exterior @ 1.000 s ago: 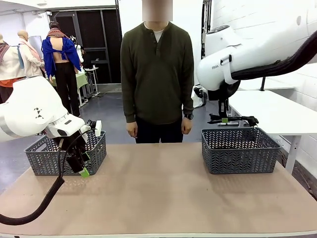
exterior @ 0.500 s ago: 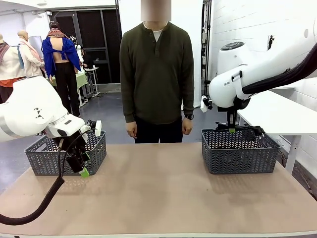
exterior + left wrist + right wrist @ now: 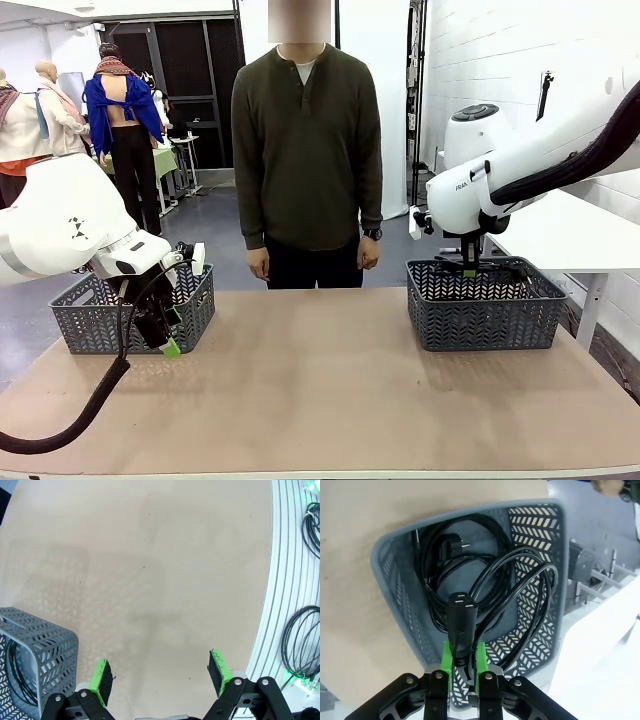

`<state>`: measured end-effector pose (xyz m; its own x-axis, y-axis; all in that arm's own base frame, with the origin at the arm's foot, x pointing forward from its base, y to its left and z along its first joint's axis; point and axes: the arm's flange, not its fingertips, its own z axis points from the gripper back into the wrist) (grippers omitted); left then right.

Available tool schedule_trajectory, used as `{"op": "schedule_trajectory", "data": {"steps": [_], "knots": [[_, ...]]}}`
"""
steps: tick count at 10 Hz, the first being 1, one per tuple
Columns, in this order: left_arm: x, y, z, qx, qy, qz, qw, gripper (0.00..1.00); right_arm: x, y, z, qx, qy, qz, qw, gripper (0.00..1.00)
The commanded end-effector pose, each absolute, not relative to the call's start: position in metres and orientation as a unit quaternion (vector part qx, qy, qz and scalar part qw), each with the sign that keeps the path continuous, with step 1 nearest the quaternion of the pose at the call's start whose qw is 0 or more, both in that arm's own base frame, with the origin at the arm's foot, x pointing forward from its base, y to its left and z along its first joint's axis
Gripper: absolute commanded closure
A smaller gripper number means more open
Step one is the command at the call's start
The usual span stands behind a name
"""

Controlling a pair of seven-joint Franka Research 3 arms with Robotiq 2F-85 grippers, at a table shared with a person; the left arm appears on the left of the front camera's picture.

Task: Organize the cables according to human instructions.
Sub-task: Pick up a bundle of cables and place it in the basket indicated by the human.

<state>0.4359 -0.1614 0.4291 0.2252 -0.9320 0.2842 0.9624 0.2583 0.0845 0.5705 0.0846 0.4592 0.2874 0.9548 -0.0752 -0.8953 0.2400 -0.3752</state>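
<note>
Right gripper [image 3: 461, 664]: pads clamped on the black plug [image 3: 459, 625] of a power cord [image 3: 520, 605], plug's long axis in line with the fingers, coil hanging just below into the grey basket [image 3: 485, 300] at the table's right edge, over a second coiled cord [image 3: 450, 560] on its floor. Left gripper [image 3: 160, 672]: fingers wide apart, holding nothing, above bare table beside the left basket [image 3: 130, 310], which holds a coil [image 3: 17, 672]; the right arm is nearer the work.

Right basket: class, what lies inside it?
The right basket holds coiled black cables; one plug is pinched in the right gripper. Overlapping coils hide how many.
</note>
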Motion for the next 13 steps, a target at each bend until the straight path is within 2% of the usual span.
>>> {"op": "schedule_trajectory", "data": {"steps": [1, 7, 12, 13], "knots": [[0.436, -0.162, 0.431, -0.051, -0.136, -0.607, 0.781, 0.00, 0.580, 0.076, 0.455, -0.151, -0.090, 0.612, 0.771, 1.00], [0.436, -0.162, 0.431, -0.051, -0.136, -0.607, 0.781, 0.00, 0.606, 0.064, 0.427, -0.159, -0.065, 0.613, 0.771, 1.00], [0.436, -0.162, 0.431, -0.051, -0.136, -0.607, 0.781, 0.00, 0.610, 0.066, 0.443, -0.139, -0.056, 0.597, 0.788, 0.04], [0.436, -0.162, 0.431, -0.051, -0.136, -0.607, 0.781, 0.00, 0.611, 0.065, 0.447, -0.136, -0.057, 0.593, 0.791, 0.00]]}}
